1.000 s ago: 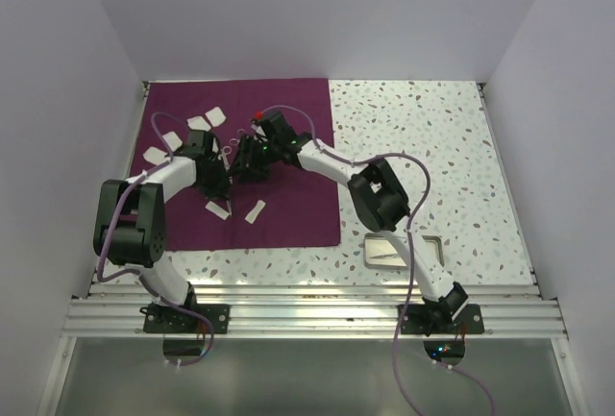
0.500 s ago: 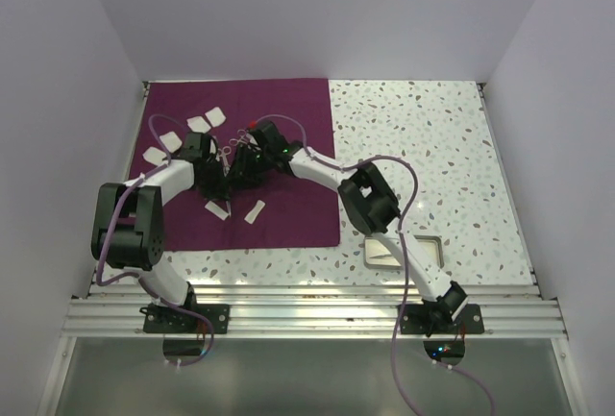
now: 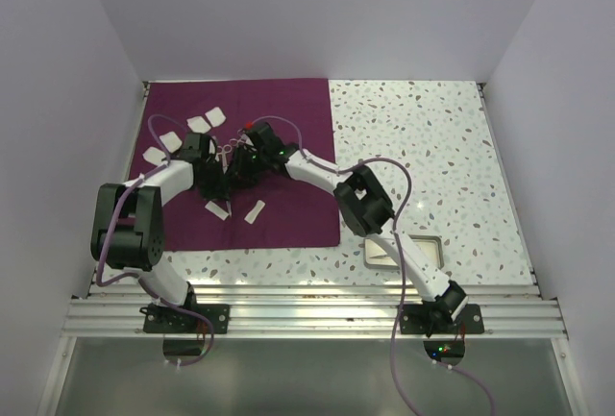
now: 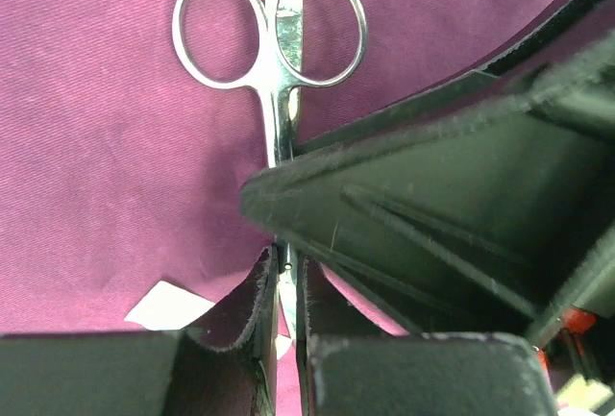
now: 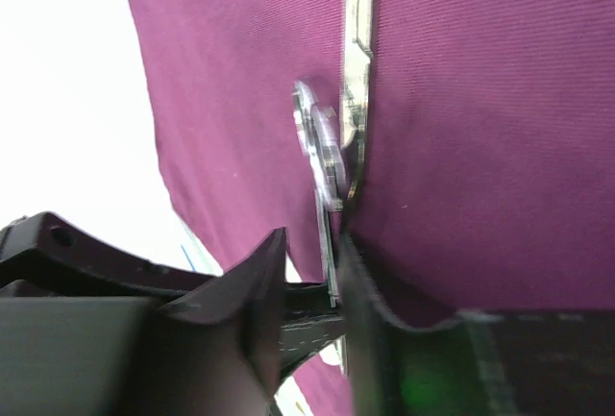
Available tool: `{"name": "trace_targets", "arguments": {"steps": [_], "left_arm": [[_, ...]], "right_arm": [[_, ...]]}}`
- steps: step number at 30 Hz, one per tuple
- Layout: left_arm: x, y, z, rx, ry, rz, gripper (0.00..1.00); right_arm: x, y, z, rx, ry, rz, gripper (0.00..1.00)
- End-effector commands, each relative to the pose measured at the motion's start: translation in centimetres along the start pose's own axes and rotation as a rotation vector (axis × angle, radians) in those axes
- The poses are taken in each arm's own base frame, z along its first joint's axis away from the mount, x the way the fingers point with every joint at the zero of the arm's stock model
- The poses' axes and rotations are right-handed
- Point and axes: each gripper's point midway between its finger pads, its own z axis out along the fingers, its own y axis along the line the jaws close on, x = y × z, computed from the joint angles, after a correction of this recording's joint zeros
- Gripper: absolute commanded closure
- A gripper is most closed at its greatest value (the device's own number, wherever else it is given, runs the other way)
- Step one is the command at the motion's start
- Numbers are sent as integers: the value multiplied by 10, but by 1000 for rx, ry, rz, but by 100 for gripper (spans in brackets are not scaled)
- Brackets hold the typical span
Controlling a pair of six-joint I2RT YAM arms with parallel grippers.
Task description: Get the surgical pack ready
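Observation:
The plum-purple cloth (image 3: 298,207) lies flat on the left of the table. Silver scissors (image 3: 227,152) lie on it; in the left wrist view their ring handles (image 4: 269,27) point away and the shank runs down between my left fingers. My left gripper (image 3: 218,172) is shut on the scissors (image 4: 285,281). My right gripper (image 3: 241,163) is open and straddles the same scissors (image 5: 332,233): one finger touches the shank, the other stands apart. Its finger (image 4: 432,205) crosses the left wrist view. White gauze pads (image 3: 213,120) lie about on the cloth.
More gauze pads lie at the cloth's left edge (image 3: 155,155) and near its front (image 3: 256,210). The small steel tray (image 3: 430,246) sits on the speckled table at the front right, partly hidden by the right arm. White walls enclose the table on three sides.
The right arm has reached further left, bringing its gripper up against the left gripper over the scissors. The left gripper has barely moved.

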Motion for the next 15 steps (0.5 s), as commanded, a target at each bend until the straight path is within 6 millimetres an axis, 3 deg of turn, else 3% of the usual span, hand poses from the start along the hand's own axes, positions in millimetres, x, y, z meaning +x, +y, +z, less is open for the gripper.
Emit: {"name": "trace_targets", "arguments": {"steps": [1,3,8,15], "left_arm": [[14,-2,0,34,40,19,100],[13,-4,-2,42,33,22,100],[6,-9,-10,64,13,32,100],[-10,-20,-26,87,-31,44,87]], "right_arm": [[8,23,10,-50,1,-24,71],[8,24,10,-57,-2,-28,76],[7,33,1,-64,0,-50,98],[-6,53,-28,-74,-33,-96,100]]}}
